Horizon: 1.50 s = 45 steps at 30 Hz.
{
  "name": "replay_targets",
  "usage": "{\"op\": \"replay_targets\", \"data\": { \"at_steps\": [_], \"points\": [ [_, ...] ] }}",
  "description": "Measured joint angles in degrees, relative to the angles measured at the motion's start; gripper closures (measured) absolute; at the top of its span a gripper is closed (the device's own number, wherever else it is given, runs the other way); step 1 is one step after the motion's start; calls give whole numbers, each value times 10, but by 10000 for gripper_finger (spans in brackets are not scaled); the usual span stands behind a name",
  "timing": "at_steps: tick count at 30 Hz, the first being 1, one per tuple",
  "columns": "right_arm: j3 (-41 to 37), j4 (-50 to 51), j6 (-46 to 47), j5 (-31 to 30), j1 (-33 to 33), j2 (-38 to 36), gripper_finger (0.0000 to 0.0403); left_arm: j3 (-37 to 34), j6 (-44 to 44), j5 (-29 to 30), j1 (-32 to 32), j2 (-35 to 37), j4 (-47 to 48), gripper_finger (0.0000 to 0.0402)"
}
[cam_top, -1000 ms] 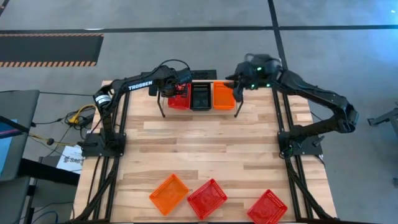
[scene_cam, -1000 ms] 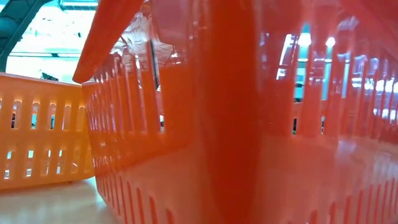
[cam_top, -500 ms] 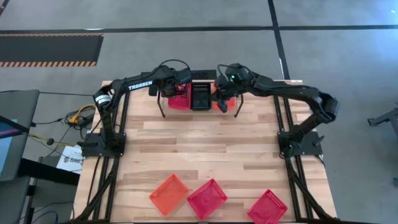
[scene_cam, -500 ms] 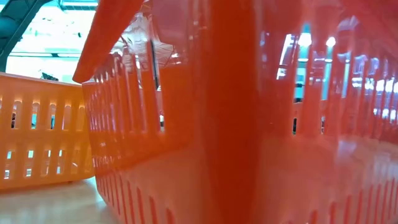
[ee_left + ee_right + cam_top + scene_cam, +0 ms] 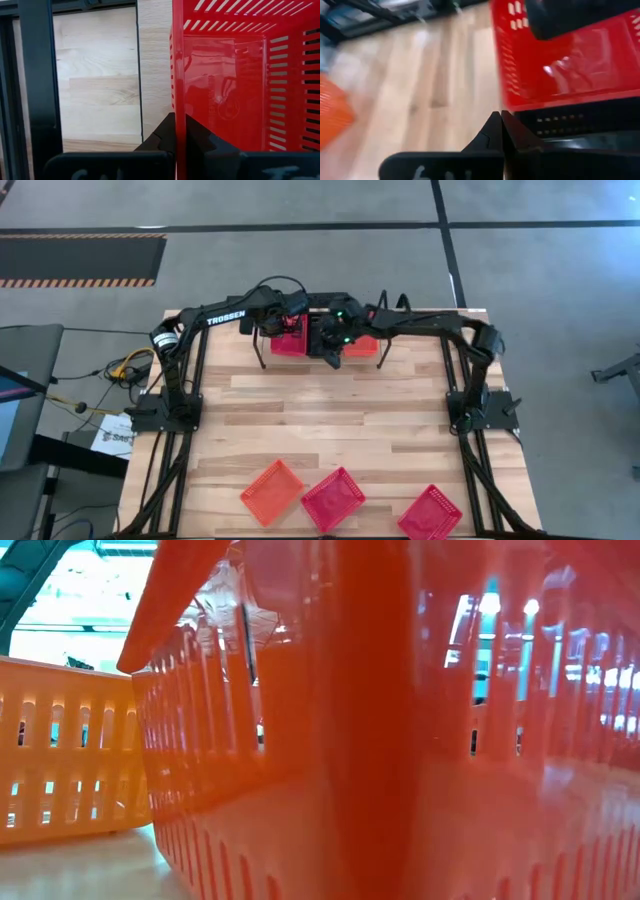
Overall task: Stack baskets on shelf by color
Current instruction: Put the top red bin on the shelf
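Two claws work the light wooden shelf (image 5: pixel 318 358) at the counter's (image 5: pixel 330 420) twelve o'clock: the left claw (image 5: pixel 176 135) pinches a red mesh basket's (image 5: pixel 235 85) wall, the right claw (image 5: pixel 336 348), fingers together, hovers over the black basket (image 5: pixel 560 131). Three baskets wait at six o'clock, one orange (image 5: pixel 271 490), two red (image 5: pixel 333 499). Fetching them likely comes next.

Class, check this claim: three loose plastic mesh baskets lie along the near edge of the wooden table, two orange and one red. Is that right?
Not quite. The high view shows one orange plastic mesh basket and two red plastic mesh baskets loose along the wooden table's near edge, not two orange and one red.
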<state>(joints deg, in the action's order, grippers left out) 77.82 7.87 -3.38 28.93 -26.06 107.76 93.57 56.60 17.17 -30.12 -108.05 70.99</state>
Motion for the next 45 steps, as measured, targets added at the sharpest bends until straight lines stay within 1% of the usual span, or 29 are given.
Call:
{"op": "replay_targets", "data": {
  "at_steps": [3,6,11,15,18,24,26,31,36,40,45],
  "points": [
    [15,-5,-30,-48,5,14,402,0,0,-2,2,0,0,402],
    [23,-6,-46,-78,5,13,402,0,0,-4,5,0,0,401],
    [28,-18,-57,-94,5,3,402,0,-5,-4,5,0,-1,402],
    [26,-11,-63,-111,2,11,402,0,-11,-4,5,0,-1,402],
    [25,-5,-66,-115,4,19,402,0,-11,-4,5,0,0,402],
    [26,-20,-74,-119,2,19,402,0,-11,-3,5,0,-1,402],
    [26,-38,-71,-124,1,26,403,0,-11,-3,5,0,0,401],
    [26,-39,-71,-126,1,37,403,0,-23,1,7,0,0,401],
    [25,-35,-68,-126,2,45,403,12,-26,24,10,0,3,402],
    [26,-36,-67,-125,2,44,403,26,-50,37,11,0,5,401],
    [26,-31,-61,-121,1,44,403,36,-63,42,15,0,5,383]
  ]
}}
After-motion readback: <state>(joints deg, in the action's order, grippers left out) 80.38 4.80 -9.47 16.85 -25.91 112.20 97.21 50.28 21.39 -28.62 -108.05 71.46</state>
